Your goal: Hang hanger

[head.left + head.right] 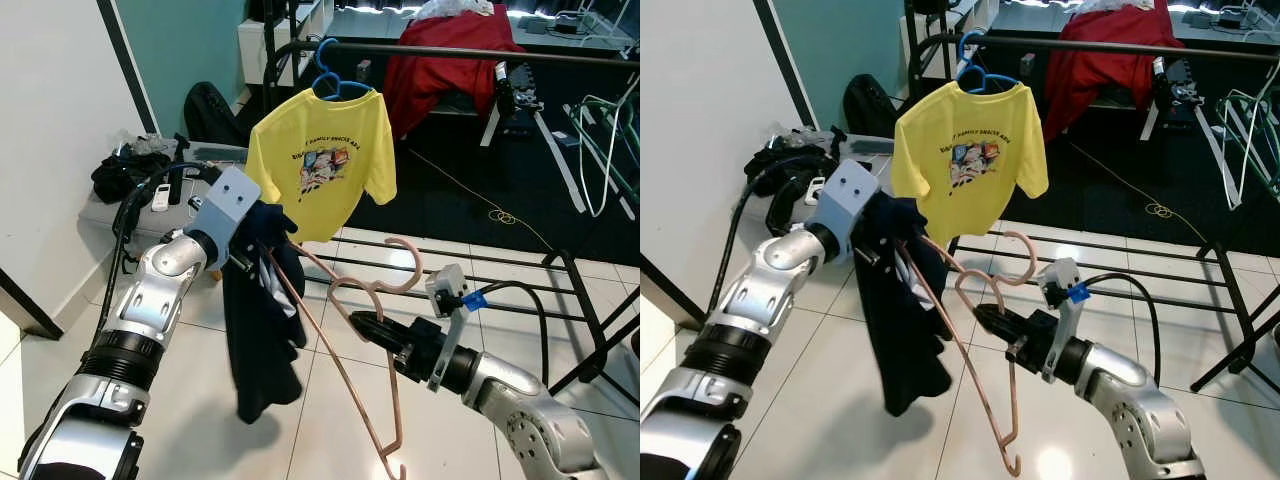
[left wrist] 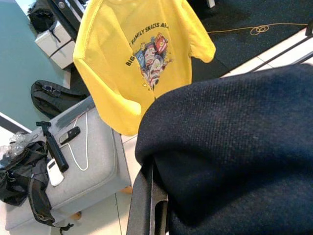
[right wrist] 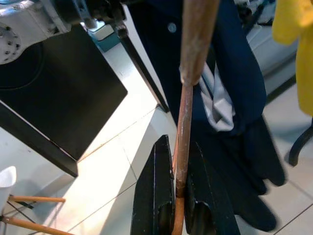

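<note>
Right end effector (image 1: pixel 362 325) clamps pink hanger (image 1: pixel 345 375); left end effector (image 1: pixel 262 235) buried in navy garment (image 1: pixel 262 340), grip unclear.

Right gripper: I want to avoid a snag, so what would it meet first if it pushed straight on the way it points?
Probably the dark navy garment hanging from the left gripper. The right gripper, shut on the copper hanger, points across the hanger's rod toward that cloth, though the depth between them is unclear.

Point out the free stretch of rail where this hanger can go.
The black rail is bare between the yellow shirt on its blue hanger and the red garment. The right gripper holds the pink hanger; the left gripper holds the navy garment.
</note>
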Controlling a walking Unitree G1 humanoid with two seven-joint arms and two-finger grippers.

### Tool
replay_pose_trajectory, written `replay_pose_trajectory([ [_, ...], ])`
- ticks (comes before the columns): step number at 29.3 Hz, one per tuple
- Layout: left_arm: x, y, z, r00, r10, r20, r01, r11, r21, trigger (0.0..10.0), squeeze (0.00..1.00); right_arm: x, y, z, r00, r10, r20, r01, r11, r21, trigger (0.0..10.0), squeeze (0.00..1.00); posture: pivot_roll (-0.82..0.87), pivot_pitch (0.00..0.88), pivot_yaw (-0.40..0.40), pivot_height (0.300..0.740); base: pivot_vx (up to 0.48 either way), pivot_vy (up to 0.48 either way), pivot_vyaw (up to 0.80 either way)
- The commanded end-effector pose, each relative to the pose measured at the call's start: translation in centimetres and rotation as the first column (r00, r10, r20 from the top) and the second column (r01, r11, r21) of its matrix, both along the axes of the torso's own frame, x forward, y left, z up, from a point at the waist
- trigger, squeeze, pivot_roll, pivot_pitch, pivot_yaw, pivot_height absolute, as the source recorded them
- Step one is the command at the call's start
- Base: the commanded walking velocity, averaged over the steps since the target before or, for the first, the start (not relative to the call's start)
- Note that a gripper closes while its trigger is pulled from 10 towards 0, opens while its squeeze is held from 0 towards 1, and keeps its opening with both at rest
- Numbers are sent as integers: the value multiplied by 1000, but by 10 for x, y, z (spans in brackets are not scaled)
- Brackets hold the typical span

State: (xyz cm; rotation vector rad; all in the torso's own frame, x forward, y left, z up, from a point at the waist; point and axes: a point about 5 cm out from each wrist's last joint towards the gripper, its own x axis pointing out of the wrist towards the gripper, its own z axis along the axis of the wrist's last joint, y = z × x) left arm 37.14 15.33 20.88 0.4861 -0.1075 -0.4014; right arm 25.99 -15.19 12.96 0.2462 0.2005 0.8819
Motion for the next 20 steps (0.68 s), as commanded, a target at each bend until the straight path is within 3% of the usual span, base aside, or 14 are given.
replay_pose_trajectory([
  [1, -1, -2, 11, 999, -10, 47, 10, 1000, -18, 10000, 0, -1, -1, -8, 999, -20, -46, 21, 1000, 7, 10000, 0, -73, 110, 39, 740, 0, 0, 0],
  [9, -5, -8, 12, 997, -60, 51, 61, 998, -17, 10000, 0, 10, 6, -13, 989, -134, -56, 132, 991, -27, 10000, 0, -71, 112, 38, 740, 0, 0, 0],
  [14, -9, -11, 13, 993, -99, 65, 100, 995, -12, 10000, 0, 17, 7, -12, 979, -188, -75, 189, 982, 0, 10000, 0, -71, 111, 36, 740, 0, 0, 0],
  [16, -9, -11, 13, 993, -99, 65, 100, 995, -12, 10000, 0, 17, 7, -12, 979, -188, -75, 189, 982, 0, 10000, 0, -71, 111, 36, 740, 0, 0, 0],
  [20, -18, -27, 13, 971, -223, 84, 225, 974, -11, 10000, 0, 21, 11, -14, 983, -132, -127, 139, 989, 49, 10000, 0, -67, 105, 36, 740, 0, 0, 0],
])
